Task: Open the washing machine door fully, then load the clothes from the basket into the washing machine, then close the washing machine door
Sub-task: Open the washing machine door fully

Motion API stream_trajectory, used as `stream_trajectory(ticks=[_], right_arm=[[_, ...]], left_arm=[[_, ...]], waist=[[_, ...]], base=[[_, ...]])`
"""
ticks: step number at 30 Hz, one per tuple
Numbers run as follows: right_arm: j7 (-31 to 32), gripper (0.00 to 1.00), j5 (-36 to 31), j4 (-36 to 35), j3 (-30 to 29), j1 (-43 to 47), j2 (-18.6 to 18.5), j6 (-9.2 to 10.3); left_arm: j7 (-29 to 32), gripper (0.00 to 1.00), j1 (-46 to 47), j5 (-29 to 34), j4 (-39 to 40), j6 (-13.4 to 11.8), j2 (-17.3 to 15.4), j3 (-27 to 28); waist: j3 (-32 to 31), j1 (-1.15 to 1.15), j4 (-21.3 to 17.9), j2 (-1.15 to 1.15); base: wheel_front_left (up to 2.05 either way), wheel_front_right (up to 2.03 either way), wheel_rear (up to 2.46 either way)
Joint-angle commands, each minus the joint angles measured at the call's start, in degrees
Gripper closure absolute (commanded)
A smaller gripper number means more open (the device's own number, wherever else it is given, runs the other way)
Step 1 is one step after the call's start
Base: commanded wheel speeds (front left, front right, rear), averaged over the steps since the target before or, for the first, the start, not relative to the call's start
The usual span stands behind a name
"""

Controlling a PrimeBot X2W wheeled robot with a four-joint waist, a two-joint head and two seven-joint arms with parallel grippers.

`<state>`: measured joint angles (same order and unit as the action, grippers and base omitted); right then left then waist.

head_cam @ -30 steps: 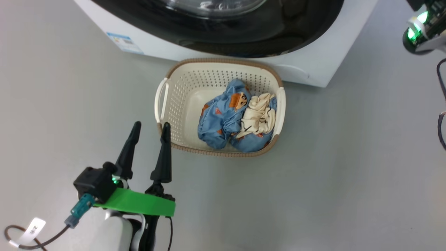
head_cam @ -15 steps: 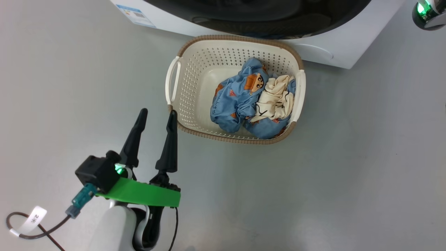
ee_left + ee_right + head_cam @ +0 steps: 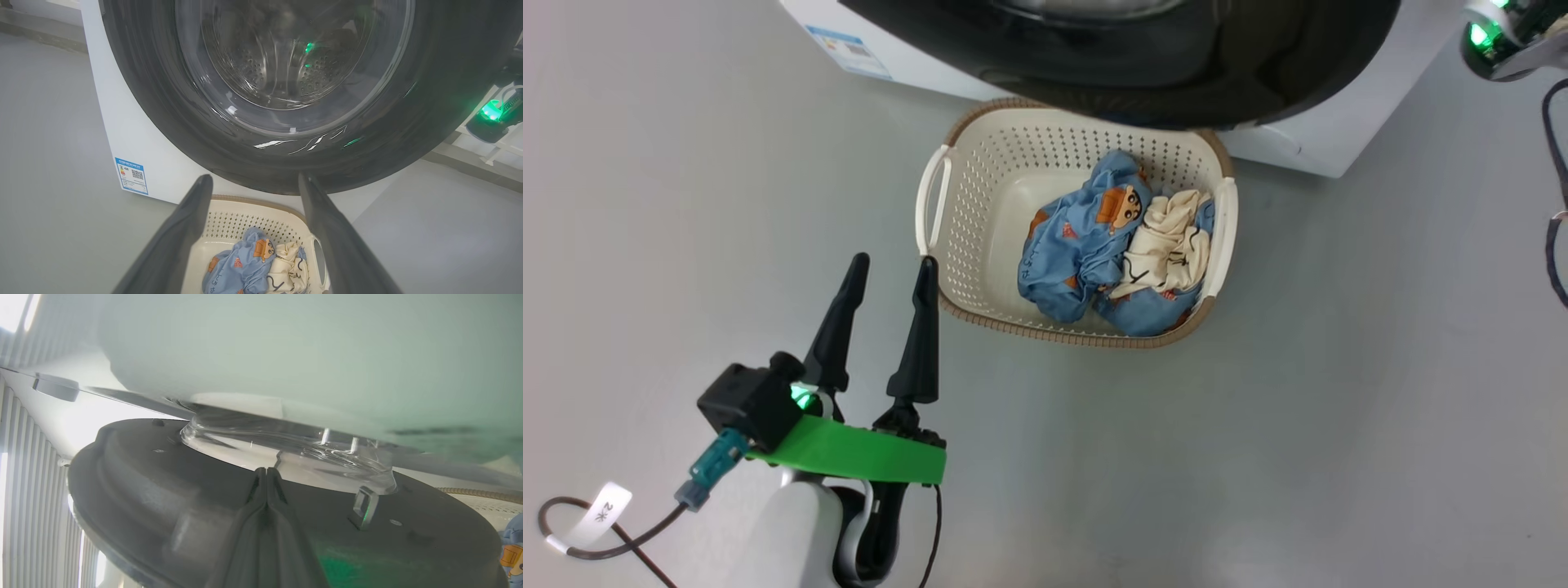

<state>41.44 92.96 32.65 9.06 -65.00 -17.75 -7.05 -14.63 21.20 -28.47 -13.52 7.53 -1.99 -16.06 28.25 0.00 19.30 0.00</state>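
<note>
**Door only part open, and a slippery push ahead**

We're looking at the washing machine door (image 3: 163, 490) from behind. The right gripper (image 3: 267, 470) has its two fingers pressed tight together with nothing between them, and their tips lie on the door's dark grey inner face, just below the glass bowl (image 3: 286, 445). That reads to us as a push to swing the door wider. The face is smooth and curved, so the tips could skid off it, perhaps towards the latch hook (image 3: 363, 506) close beside them. If that happens, the door may drift back towards the washing machine (image 3: 1307, 139).

From the head view, the door's black rim hangs over the far edge of the basket (image 3: 1062, 335). If it sits low, we think it could catch that edge as it swings.

The clothes (image 3: 1111, 253) lie bunched in the right half of the basket, blue garment and cream one pressed together, not yet loaded.

The left gripper (image 3: 892, 261) is spread wide and empty. One fingertip is just beside the basket's near left corner, and we cannot tell whether it touches. Any careless move there could shove the basket across the floor (image 3: 1258, 449).
</note>
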Motion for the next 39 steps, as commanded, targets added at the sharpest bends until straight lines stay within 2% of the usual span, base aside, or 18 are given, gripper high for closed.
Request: stream_trajectory(ticks=[1, 22, 39], right_arm=[[0.9, 1.0, 0.2, -2.1, 0.9, 1.8, 2.1, -0.44], [6.8, 1.0, 0.3, -6.6, 3.5, 12.1, 6.6, -0.44], [11.6, 1.0, 0.3, -9.5, 5.7, 18.8, 10.7, -0.44]], left_arm=[[-0.4, 0.0, -0.4, 0.5, 0.8, 0.0, -0.9, 2.1], [-0.4, 0.0, -3.9, 3.8, 0.5, 0.0, -0.9, 3.6], [-0.4, 0.0, -6.5, 4.5, 0.5, 0.0, -0.9, 4.0]], waist=[[-0.9, 0.0, -0.6, 0.0], [-7.4, 0.0, -4.0, 0.0], [-11.1, 0.0, -2.5, 0.0]], base=[[0.0, 0.0, 0.0], [0.0, 0.0, 0.0], [0.0, 0.0, 0.0]])
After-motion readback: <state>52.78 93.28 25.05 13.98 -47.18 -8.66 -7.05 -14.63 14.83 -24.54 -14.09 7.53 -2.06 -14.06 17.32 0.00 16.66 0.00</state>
